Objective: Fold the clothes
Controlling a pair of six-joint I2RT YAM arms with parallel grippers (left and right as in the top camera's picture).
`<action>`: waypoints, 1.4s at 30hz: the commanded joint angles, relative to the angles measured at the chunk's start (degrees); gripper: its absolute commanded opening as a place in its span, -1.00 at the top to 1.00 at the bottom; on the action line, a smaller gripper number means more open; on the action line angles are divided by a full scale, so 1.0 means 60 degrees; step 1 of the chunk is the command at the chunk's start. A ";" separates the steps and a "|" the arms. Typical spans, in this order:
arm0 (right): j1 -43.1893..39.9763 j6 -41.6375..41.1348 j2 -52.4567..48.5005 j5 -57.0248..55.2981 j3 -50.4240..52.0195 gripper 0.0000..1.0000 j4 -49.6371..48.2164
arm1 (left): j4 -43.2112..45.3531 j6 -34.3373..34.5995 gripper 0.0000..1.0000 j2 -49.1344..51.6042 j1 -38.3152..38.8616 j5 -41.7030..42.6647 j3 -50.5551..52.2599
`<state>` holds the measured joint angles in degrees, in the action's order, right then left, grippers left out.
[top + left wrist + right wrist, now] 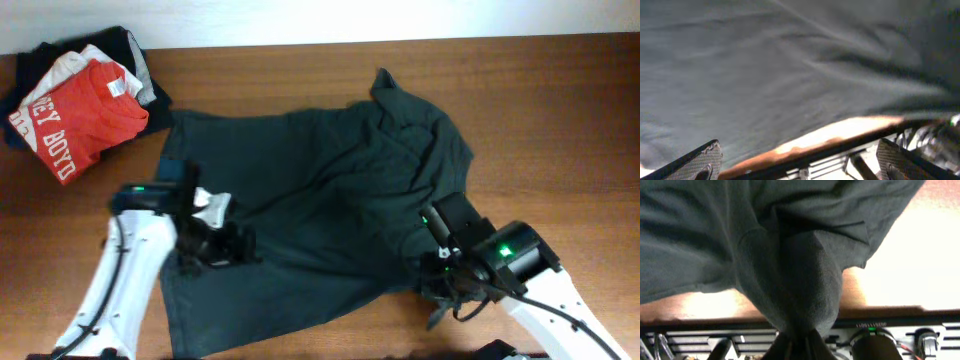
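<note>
- The large charcoal-black short-sleeved T-shirt of soft fabric (320,190) lies open and rumpled across the middle of the worktop, with one peaked corner pointing to 1 o'clock and loose creases running through the body. No fold shows in it yet.
- The right arm's fingers (799,349) sit at 4 o'clock of the garment. They are clamped together on a bunched tuck of the dark cloth, which funnels down into them in the right wrist view.
- The left arm's fingers (218,240) sit over the shirt at 8 o'clock. In the left wrist view the pads (702,161) stand wide apart with nothing between them, and the cloth spreads ahead.
- Judged from this, the step in hand is gaining hold of the near edge for a first fold, and the task is at its start.
- The next move probably calls for the left fingers to drop and close on the edge at 8 o'clock. Both arms could then lift together and carry that edge toward 12 o'clock. With only one side held, the soft cloth would likely drag and twist.
- The brown wood-grain worktop (560,110) is bare to the right, and a pale wall strip runs along 12 o'clock.
- At 10 o'clock a red T-shirt with white lettering (85,115) rests on grey and white folded pieces (75,62), well apart from both arms.
</note>
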<state>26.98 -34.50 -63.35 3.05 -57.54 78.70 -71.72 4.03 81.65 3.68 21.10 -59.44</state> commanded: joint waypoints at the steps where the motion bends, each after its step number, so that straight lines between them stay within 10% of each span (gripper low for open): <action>1: -0.0084 -0.0036 -0.0382 -0.0051 -0.0164 0.78 -0.0310 | 0.0087 0.0350 -0.78 0.0033 0.1501 0.0273 0.0062; 12: -0.3759 0.2805 -0.0878 0.1213 -0.0255 0.86 -0.0321 | 0.0707 0.1974 -0.69 0.0630 0.5031 -0.1275 0.0066; 23: -0.5206 0.3679 -0.0878 0.1679 -0.0259 0.83 -0.0379 | 0.0521 0.2018 -0.70 0.2375 0.6076 -0.1555 0.0066; 38: -0.7839 0.4113 -0.1129 0.1639 -0.2619 0.82 0.0605 | 0.2597 0.5697 -0.70 0.2386 0.6736 -0.2663 0.1515; 39: -0.8014 0.4189 -0.1188 0.1643 -0.2619 0.82 0.0608 | 0.2583 0.5690 -0.97 0.2386 0.6736 -0.2652 0.1614; 42: -0.8145 0.4368 -0.1370 0.1632 -0.2619 0.82 0.0630 | 0.2517 0.5694 -0.98 0.2386 0.6736 -0.2215 0.1705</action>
<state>-20.99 -9.82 -70.52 13.19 -71.92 82.30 -56.42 36.53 95.81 44.07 5.65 -50.11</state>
